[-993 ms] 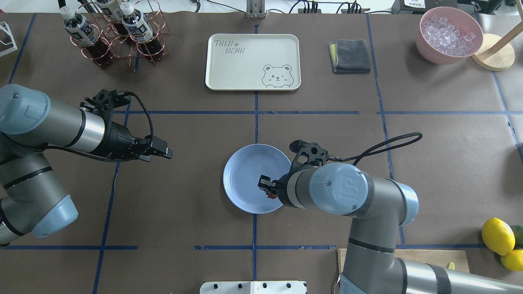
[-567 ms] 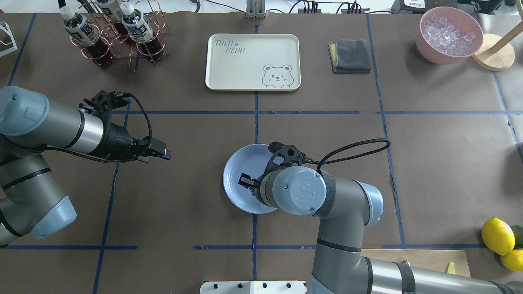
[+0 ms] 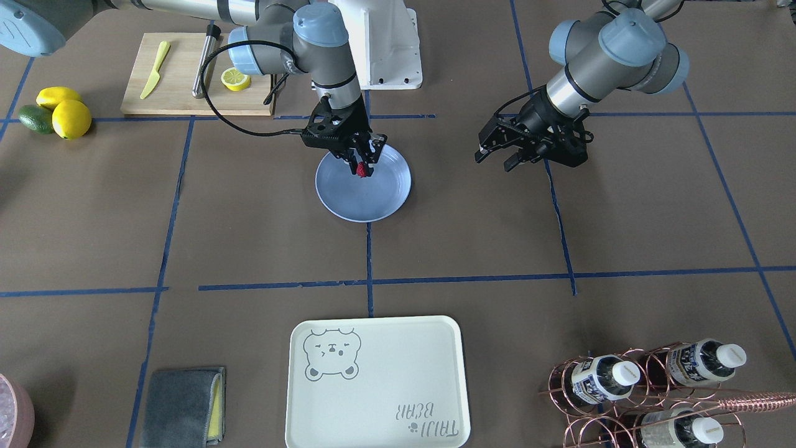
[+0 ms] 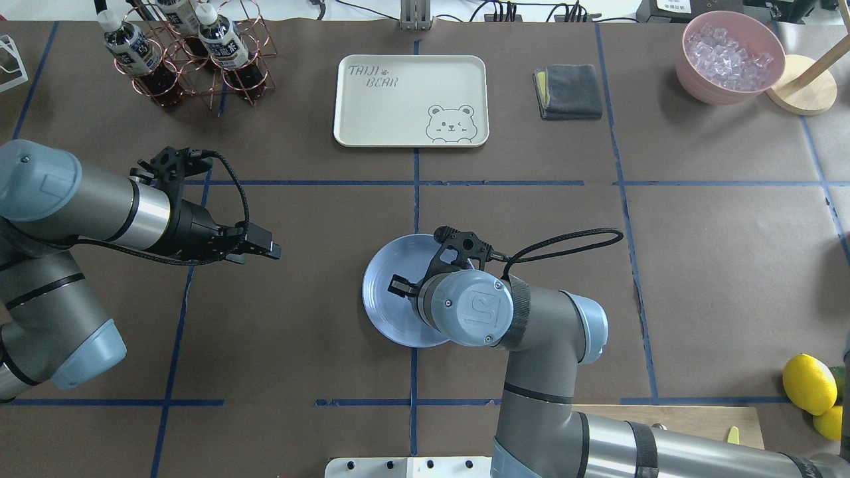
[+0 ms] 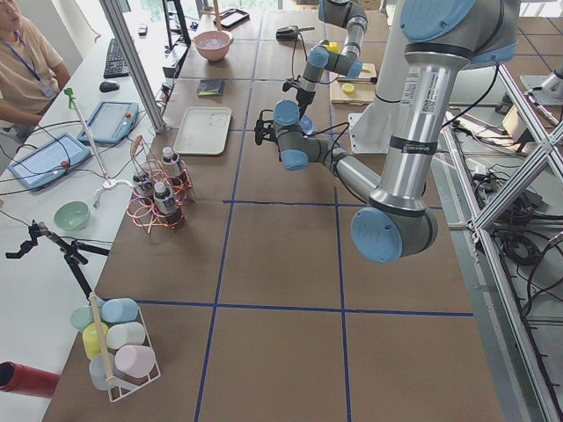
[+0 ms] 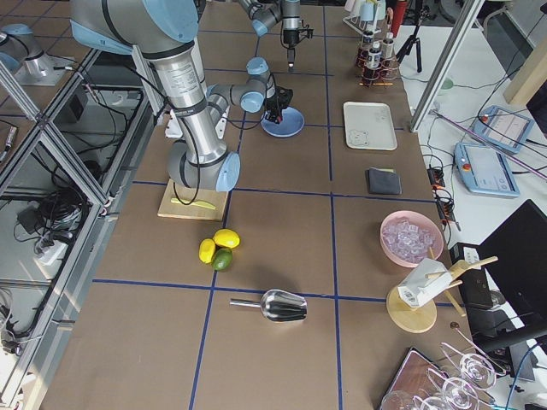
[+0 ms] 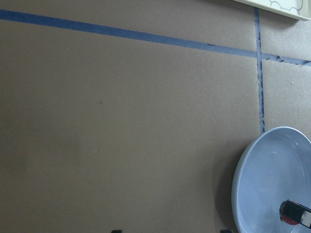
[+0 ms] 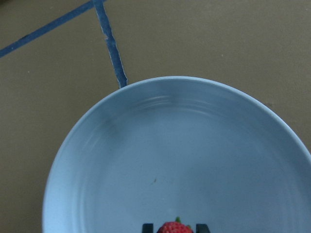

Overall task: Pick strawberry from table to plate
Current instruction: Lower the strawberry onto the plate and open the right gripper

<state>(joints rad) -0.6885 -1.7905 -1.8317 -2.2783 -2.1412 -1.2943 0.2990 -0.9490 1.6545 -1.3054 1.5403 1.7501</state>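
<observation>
right jaws pinch strawberry (image 3: pixel 360 168) inside plate (image 3: pixel 373 200) rim, contact unclear | left jaws wide, empty, well apart

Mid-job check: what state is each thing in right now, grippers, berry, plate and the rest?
right gripper: shut on the strawberry, over the plate.
strawberry: gripped between the fingertips, not yet released.
plate: upright, nothing lying loose in it.
left gripper: open, empty, off to the plate's side.
tray: empty.
pink bowl: filled with ice.
bottles: capped.
</observation>
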